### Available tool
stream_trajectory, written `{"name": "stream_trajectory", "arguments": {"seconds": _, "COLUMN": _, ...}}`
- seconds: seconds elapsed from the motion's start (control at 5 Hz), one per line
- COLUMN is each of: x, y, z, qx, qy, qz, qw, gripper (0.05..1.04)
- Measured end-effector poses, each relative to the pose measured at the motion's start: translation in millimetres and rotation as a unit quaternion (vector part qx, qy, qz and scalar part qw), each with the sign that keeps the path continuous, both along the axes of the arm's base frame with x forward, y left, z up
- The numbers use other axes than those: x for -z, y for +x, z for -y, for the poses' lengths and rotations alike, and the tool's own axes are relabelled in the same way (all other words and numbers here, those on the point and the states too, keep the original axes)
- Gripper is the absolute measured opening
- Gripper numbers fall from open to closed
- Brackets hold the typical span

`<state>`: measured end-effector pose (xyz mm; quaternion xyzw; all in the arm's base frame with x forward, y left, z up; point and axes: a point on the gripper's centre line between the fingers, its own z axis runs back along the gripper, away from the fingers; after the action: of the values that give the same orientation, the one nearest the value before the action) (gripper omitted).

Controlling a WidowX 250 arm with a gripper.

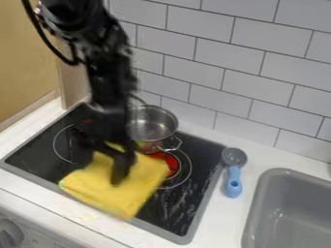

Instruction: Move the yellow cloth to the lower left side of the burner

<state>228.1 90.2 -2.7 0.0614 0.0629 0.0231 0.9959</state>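
One yellow cloth (pixel 139 181) lies on the black cooktop (pixel 174 208) directly below the black gripper (pixel 119 169), whose dark tip end overlaps the middle of the cloth in the camera view. The cloth spreads out on both sides of the gripper and toward the viewer, its nearest part meeting the cooktop's front rim; a small bit of yellow also shows higher up, close against the gripper. Both are blurred, so how far open the gripper is cannot be told, nor whether it has hold of the cloth or only touches it.

Just to the right of the gripper, partly bordered by the cloth, a burner (pixel 173 163) shows red inside its pale ring. Behind the gripper and slightly right stands a steel pot (pixel 155 128), partly hidden by the arm. Left of the gripper is another pale ring (pixel 55 143). Well to the right, a scoop (pixel 233 181) with a blue handle rests on the white counter (pixel 223 218), and beyond it is the grey sink (pixel 259 193).
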Motion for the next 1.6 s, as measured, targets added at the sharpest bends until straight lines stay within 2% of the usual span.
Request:
{"name": "stream_trajectory", "arguments": {"seconds": 0.2, "x": -0.8, "y": -6, "z": -42, "qx": -0.039, "qy": 0.020, "qz": -0.003, "qw": 0.9990, "gripper": 1.001}}
{"name": "stream_trajectory", "arguments": {"seconds": 0.4, "x": -3.6, "y": -19, "z": -64, "qx": -0.066, "qy": 0.022, "qz": -0.007, "qw": 0.9976, "gripper": 1.001}}
{"name": "stream_trajectory", "arguments": {"seconds": 0.6, "x": -6.1, "y": -28, "z": -78, "qx": -0.074, "qy": 0.020, "qz": -0.022, "qw": 0.9968, "gripper": 1.001}}
{"name": "stream_trajectory", "arguments": {"seconds": 0.8, "x": -7.6, "y": -35, "z": -84, "qx": -0.059, "qy": 0.009, "qz": -0.036, "qw": 0.9976, "gripper": 1.001}}
{"name": "stream_trajectory", "arguments": {"seconds": 1.2, "x": -10.7, "y": -40, "z": -76, "qx": 0.022, "qy": -0.009, "qz": -0.051, "qw": 0.9984, "gripper": 1.000}}
{"name": "stream_trajectory", "arguments": {"seconds": 1.4, "x": -14.6, "y": -41, "z": -64, "qx": 0.039, "qy": -0.021, "qz": -0.049, "qw": 0.9978, "gripper": 0.999}}
{"name": "stream_trajectory", "arguments": {"seconds": 1.6, "x": -31.1, "y": -35, "z": -56, "qx": 0.037, "qy": -0.019, "qz": -0.027, "qw": 0.9988, "gripper": 0.999}}
